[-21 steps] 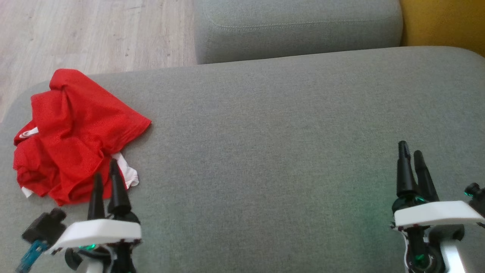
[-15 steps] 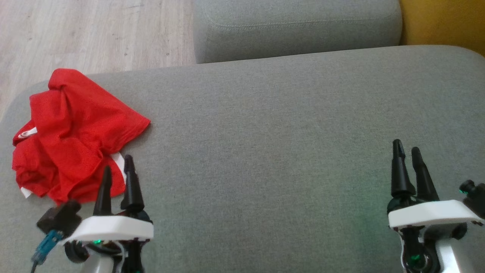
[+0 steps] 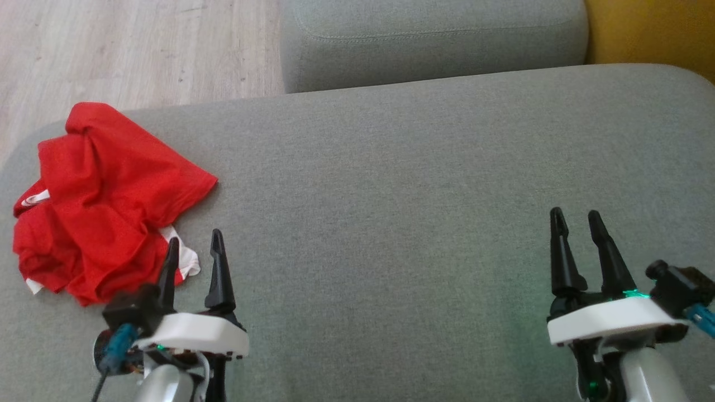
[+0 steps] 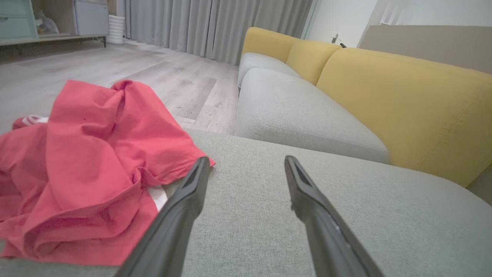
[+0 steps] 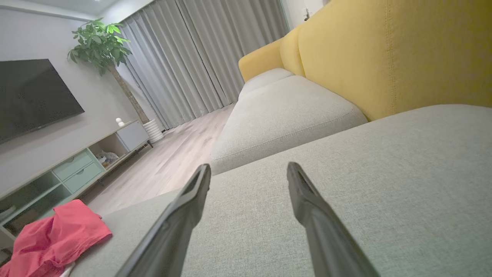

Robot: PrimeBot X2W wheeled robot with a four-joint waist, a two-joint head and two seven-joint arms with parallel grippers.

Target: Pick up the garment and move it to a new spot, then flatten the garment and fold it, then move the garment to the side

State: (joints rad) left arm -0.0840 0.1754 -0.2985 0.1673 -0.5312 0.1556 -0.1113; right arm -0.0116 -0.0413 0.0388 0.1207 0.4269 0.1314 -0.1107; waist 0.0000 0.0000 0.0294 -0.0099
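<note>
The garment (image 3: pixel 100 201) is a crumpled red piece with white trim, lying in a heap at the left end of a grey sofa cushion (image 3: pixel 391 178). In the left wrist view the garment (image 4: pixel 84 169) lies left of my fingers. My left gripper (image 3: pixel 194 245) stands open just off the heap's near right edge, nothing between its fingers. My right gripper (image 3: pixel 575 219) is open too, far to the right above bare cushion. The right wrist view catches the garment (image 5: pixel 54 236) at its lower left corner, and the left wrist view has the left gripper (image 4: pixel 246 163) open over grey fabric.
A second grey cushion (image 3: pixel 430 39) lies beyond, with a yellow backrest (image 3: pixel 648 33) at the far right. Pale wooden floor (image 3: pixel 128 50) borders the cushion's far left edge. A TV, a plant and a low cabinet (image 5: pixel 77 161) stand across the room.
My left gripper has slid right, off the garment's near edge, and its wrist has turned. My right gripper has shifted left and turned. The garment has not moved.
</note>
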